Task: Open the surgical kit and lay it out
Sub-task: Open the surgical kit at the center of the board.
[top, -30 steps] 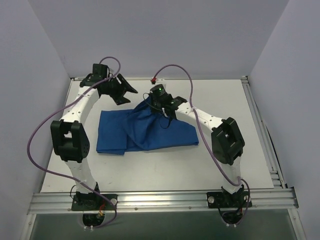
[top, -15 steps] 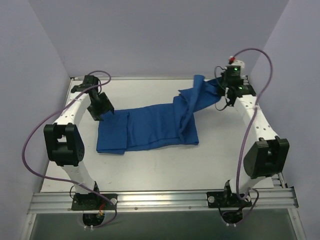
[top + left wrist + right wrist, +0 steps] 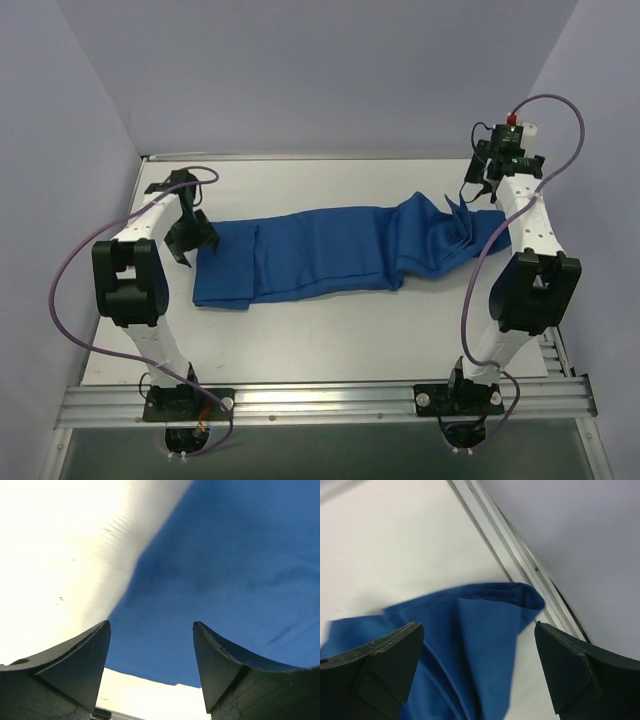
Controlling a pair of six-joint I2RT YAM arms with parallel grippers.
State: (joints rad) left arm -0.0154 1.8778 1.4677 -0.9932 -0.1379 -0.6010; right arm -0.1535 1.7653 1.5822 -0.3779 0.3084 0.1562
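While the wrap (image 3: 320,250) lies stretched across the table (image 3: 330,335) from 9 to 3 o'clock, the left gripper (image 3: 151,625) hangs wide open, empty, over its 9 o'clock edge. The right gripper (image 3: 479,626), likewise spread and empty, hovers above the rumpled opposite end.

White table (image 3: 330,335), pale lilac walls (image 3: 330,70)

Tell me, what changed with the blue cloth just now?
The right gripper pulled a flap of the blue cloth wrap out to the right and let go. The left gripper swung nearer, over the wrap's left edge. That end stayed put.
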